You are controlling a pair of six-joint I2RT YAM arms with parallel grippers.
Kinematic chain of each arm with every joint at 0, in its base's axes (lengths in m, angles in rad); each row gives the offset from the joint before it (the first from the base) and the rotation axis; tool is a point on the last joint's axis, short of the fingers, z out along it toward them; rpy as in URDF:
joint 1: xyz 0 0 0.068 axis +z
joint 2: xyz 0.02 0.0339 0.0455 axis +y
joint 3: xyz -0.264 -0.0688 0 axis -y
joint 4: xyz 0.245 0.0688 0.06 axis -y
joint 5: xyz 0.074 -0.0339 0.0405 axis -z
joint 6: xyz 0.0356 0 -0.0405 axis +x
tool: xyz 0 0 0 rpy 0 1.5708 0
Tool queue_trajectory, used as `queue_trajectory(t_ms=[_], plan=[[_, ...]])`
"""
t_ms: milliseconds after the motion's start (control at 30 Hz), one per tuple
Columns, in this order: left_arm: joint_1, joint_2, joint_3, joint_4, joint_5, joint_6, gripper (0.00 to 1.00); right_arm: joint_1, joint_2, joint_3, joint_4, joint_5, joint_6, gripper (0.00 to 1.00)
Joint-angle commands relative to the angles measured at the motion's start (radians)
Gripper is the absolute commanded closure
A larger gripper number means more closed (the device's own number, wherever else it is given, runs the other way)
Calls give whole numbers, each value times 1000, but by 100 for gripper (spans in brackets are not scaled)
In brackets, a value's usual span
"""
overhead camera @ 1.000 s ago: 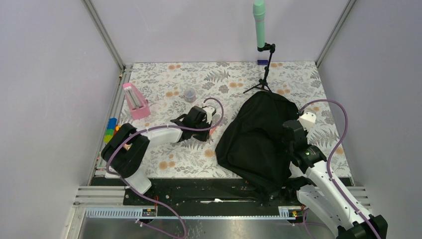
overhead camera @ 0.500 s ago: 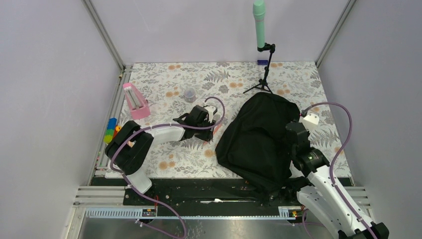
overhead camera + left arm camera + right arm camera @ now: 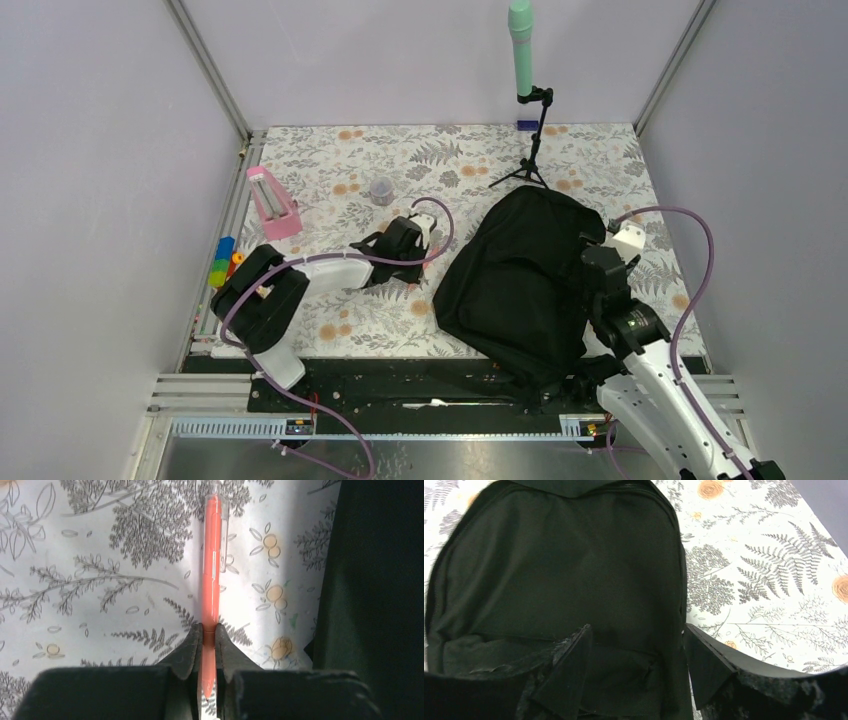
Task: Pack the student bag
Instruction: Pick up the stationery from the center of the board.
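- The left gripper (image 3: 209, 632) is clamping an orange pen (image 3: 210, 570) near one end. The pen is lying flat on the table (image 3: 340, 150), so picking it up looks like the step in hand.
- The student bag (image 3: 520, 280) is lying on the table's right side, just beside the pen.
- The right gripper (image 3: 636, 630) is hovering over the bag, jaws apart, gripping nothing.
- Next, lifting the pen is probably calling for an open bag mouth — none is showing.

Ahead and to the left of the left pincer (image 3: 208, 628), the table (image 3: 100, 595) offers room, with only the orange pen (image 3: 211, 560) jutting forward from its tips. Just to its right, the black backpack (image 3: 375, 580) blocks the way. The backpack also fills the space under and ahead of the right pincer (image 3: 636, 630), leaving bare table only to its right.
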Motion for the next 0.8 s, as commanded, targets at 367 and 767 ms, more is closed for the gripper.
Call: queue_trajectory(t_ms=[367, 767], plan=[[-1, -522, -250, 342, 326, -100, 100, 3, 119, 245, 8, -767, -83, 20], [-17, -624, -360, 564, 525, -280, 100, 237, 267, 211, 379, -905, 200, 30]])
